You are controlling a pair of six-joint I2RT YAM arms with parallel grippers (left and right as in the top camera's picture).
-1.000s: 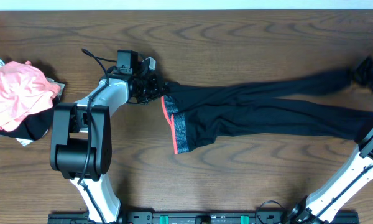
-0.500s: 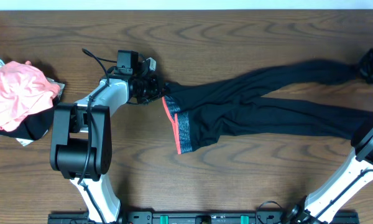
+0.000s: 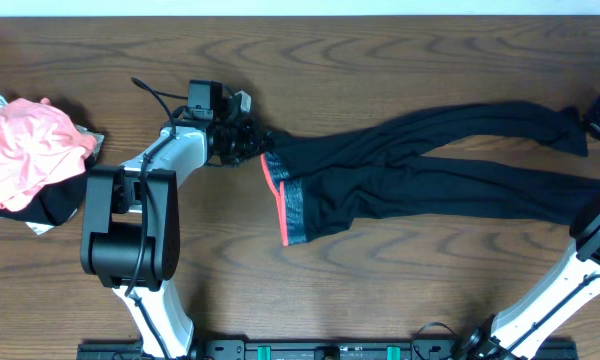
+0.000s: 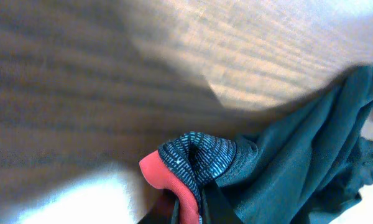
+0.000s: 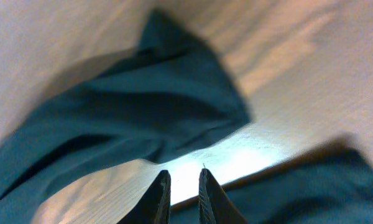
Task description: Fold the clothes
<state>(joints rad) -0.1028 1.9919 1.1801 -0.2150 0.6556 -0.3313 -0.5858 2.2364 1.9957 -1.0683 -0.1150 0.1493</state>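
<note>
The left gripper (image 3: 246,142) is clamped on the leggings (image 3: 410,180), pinching the far corner of the waistband (image 3: 290,208). In the left wrist view the grey heathered band and its coral-red trim (image 4: 165,180) are bunched into a tight fold right at the fingertips, at the bottom of the picture, and dark fabric crumples away to the right. From that pinch the waistband runs toward the near edge of the tabletop (image 3: 380,300), grey with the red line on its left side. The leggings lie flat across the middle of the tabletop and reach nearly to its right edge. The two legs part a little past the seat. The far leg (image 3: 480,122) angles toward the far right corner, and the near leg (image 3: 500,192) runs straight on and slips under the right arm (image 3: 592,245). The right gripper (image 5: 181,186) sits at the right edge of the tabletop, toward the far side. Its fingers stand a narrow gap apart with nothing between them, and bare wood shows through the gap. The cuff of the far leg (image 5: 174,106) lies just ahead of the fingertips; contact cannot be made out. Part of the near leg shows at the lower right of that view. A crumpled pink garment (image 3: 25,150) rests on something black at the left edge, well apart from the leggings.
</note>
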